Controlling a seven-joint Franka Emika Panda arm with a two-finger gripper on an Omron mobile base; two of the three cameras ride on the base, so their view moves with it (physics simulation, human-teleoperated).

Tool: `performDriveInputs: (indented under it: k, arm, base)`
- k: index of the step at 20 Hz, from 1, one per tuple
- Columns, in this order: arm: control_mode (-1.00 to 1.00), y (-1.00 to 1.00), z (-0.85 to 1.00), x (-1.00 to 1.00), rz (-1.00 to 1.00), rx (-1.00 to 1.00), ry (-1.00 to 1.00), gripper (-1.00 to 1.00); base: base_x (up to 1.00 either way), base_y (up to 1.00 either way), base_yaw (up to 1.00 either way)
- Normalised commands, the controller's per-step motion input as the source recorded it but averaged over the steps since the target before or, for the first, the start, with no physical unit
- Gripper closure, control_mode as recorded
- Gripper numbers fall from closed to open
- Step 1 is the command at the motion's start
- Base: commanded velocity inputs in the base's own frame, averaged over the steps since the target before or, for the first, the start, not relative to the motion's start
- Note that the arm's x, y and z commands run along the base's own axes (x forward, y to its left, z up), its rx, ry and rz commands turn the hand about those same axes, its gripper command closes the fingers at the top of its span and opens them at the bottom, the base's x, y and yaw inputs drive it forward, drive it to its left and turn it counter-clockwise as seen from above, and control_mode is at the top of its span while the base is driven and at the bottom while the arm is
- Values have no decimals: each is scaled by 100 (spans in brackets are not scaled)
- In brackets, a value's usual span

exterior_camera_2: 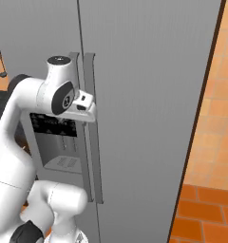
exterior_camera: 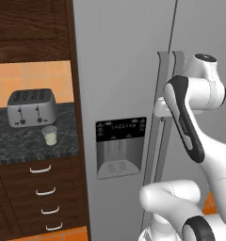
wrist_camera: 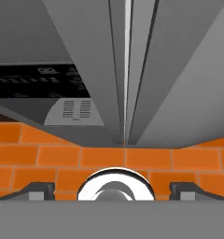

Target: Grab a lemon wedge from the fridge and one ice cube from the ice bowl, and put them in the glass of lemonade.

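The fridge [exterior_camera: 124,70] is tall and grey, with both doors shut and a black-panelled dispenser [exterior_camera: 120,146] in its left door. My gripper [exterior_camera_2: 86,110] is at the two vertical door handles [exterior_camera_2: 90,128], about level with the top of the dispenser. In the hand view the gripper [wrist_camera: 113,189] is open, its fingertips [wrist_camera: 39,189] spread wide, and both handles [wrist_camera: 119,70] run down between them. It holds nothing. The glass of lemonade [exterior_camera: 50,135] stands on the dark counter [exterior_camera: 20,146] left of the fridge. The lemon wedge is hidden and the ice bowl is out of view.
A silver toaster [exterior_camera: 31,107] stands behind the glass on the counter. Dark wooden drawers [exterior_camera: 44,193] sit below it and a wooden cabinet [exterior_camera: 30,23] hangs above. An orange tiled wall [exterior_camera_2: 215,118] and brick floor [exterior_camera_2: 201,218] lie right of the fridge.
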Motion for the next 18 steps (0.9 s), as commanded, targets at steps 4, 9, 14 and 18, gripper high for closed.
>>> performDriveInputs:
  k: [4,9,14,18]
  arm:
    - [-100,0,-8,-49,-14,0,4,-100]
    - [-100,0,-18,-41,-16,0,1,-100]
    - [-100,-1,-4,-57,-14,0,0,-100]
    - [-100,0,-3,-9,-4,0,0,-100]
  base:
    - [0,0,0]
    - [0,0,0]
    - [0,0,0]
    - [0,0,0]
